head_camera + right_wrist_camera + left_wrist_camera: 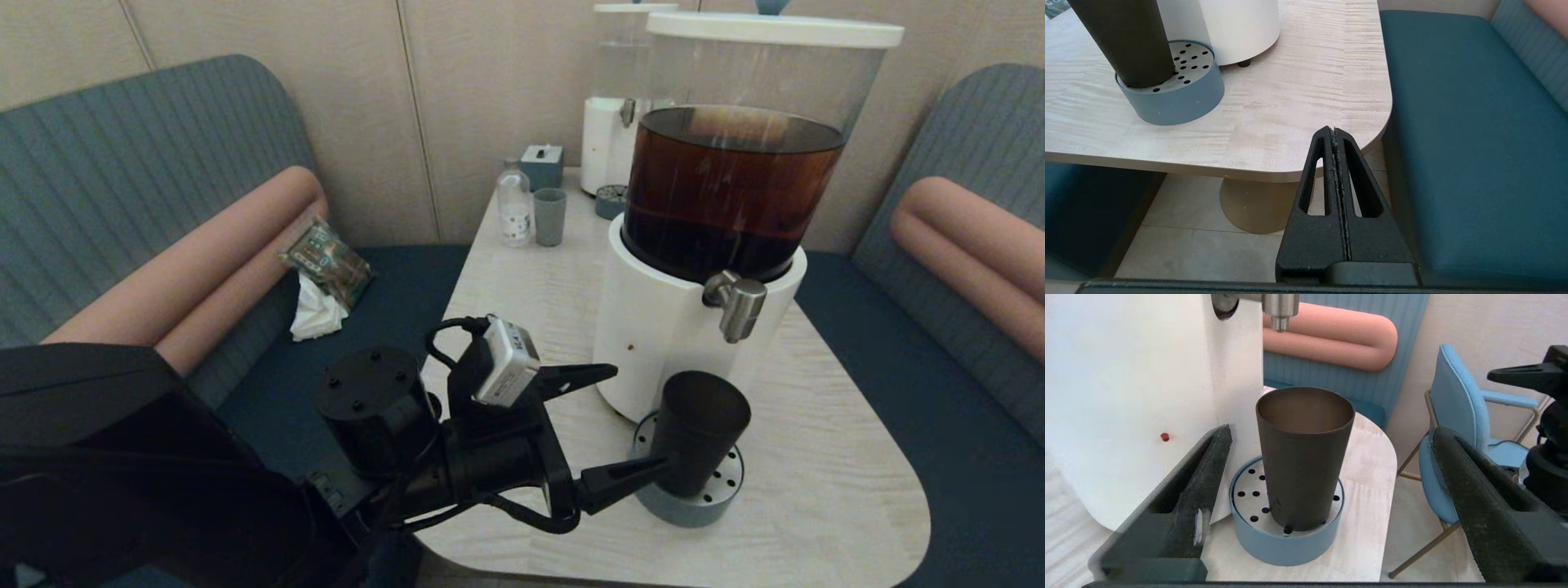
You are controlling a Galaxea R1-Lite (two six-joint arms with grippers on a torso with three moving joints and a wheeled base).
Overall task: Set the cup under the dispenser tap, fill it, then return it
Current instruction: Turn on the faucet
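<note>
The dark brown-black cup (698, 429) (1302, 465) (1122, 41) stands upright on a round blue drip tray (694, 510) (1286, 549) with a perforated metal top. Above it is the steel dispenser tap (737, 302) (1280, 308) of the white-based dispenser (653, 343) holding dark brown liquid. No stream falls from the spout. My left gripper (643, 416) (1331, 433) is open, both fingertips short of the cup ahead of them. My right gripper (1334, 130) is shut on nothing, parked low beside the table's near right corner.
At the table's back stand a grey-blue tumbler (549, 216), a clear bottle (514, 204), a tissue box (542, 166) and a colourless-tank dispenser (620, 106). Blue benches flank the table (816, 457). A blue chair (1453, 416) stands beyond the table's edge.
</note>
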